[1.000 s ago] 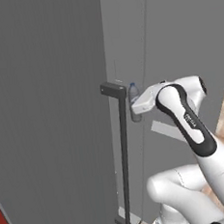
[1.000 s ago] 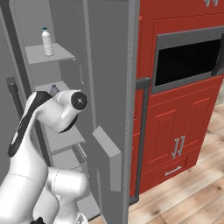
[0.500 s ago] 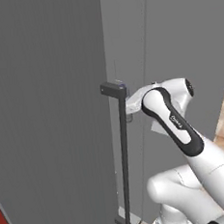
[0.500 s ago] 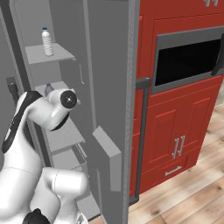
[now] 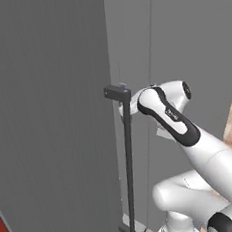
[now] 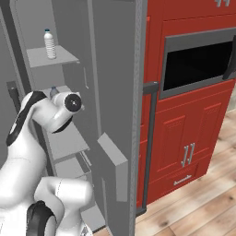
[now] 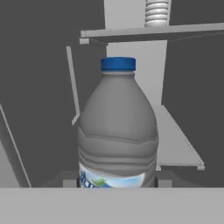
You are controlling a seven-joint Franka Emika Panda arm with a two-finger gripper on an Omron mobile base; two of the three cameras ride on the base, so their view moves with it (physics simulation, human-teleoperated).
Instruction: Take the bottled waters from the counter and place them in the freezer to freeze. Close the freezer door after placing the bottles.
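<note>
text: none legible | bottle [image 7: 117, 131] label: possibly print, cut off

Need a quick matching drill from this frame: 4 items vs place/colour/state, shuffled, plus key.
Things:
1. bottle on top shelf
2. bottle in gripper
3. freezer door handle
4. oven cabinets

Descriptions:
A. red
B. dark vertical bar
C. standing alone, high in the freezer
D. blue cap, close to the hand camera

Pairs: 1-C, 2-D, 3-B, 4-A
</note>
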